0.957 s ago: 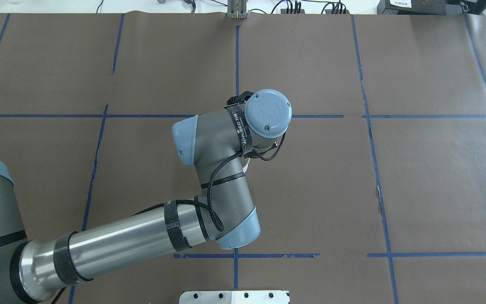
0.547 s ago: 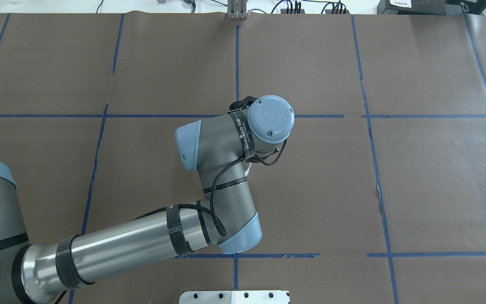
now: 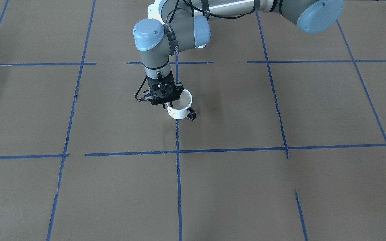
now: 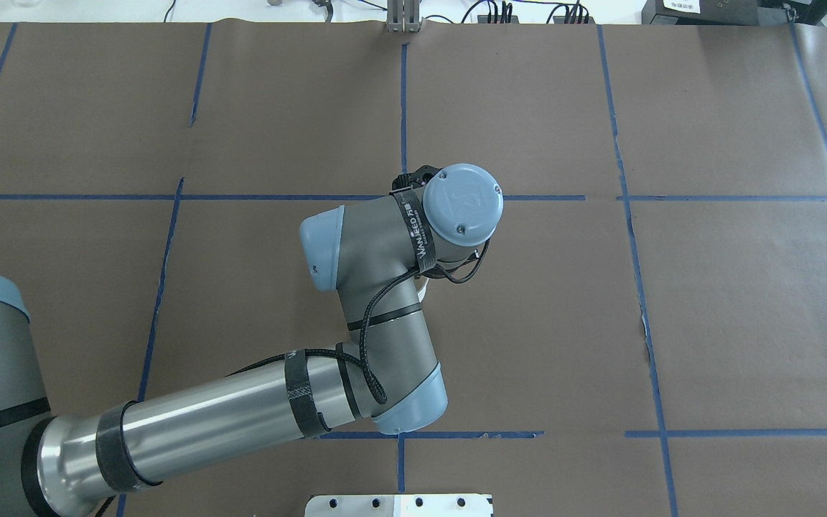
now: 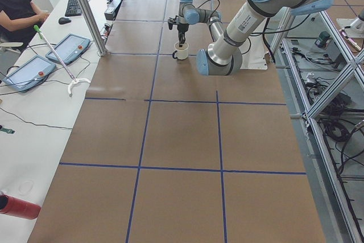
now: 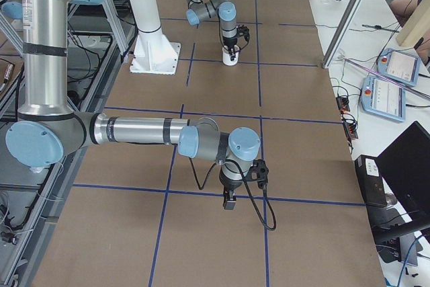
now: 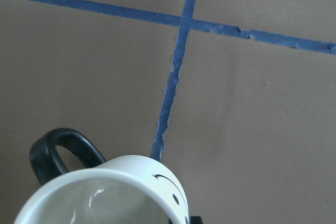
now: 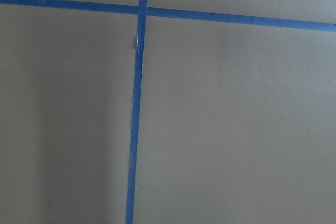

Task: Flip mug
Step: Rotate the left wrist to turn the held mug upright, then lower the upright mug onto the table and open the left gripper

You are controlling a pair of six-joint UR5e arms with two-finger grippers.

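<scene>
One mug (image 3: 179,107) shows a little above the centre of the front-facing view, mouth up, its cream inside open to the camera. Its black handle (image 3: 191,115) points toward the lower right of that frame, and the smiley (image 3: 171,113) faces the lower left. The left gripper (image 3: 166,105) comes straight down onto the mug's rim at the mug's left side in that view and is opening to let go of the wall there, with one finger (image 3: 163,107) showing outside the wall. The mug's base touches the table (image 3: 313,110). The mug stands on the blue tape line (image 3: 177,140) that runs down the middle of the frame.

From the left wrist camera the mug fills the bottom left, with the handle at far left and the smiley at bottom centre. In the overhead view the arm's wrist hides both gripper and mug.

The right gripper (image 6: 229,203) hangs over brown paper at the lower centre of the right side view, near a tape crossing and well apart from the mug. Whether it is released or clenched cannot be told.
</scene>
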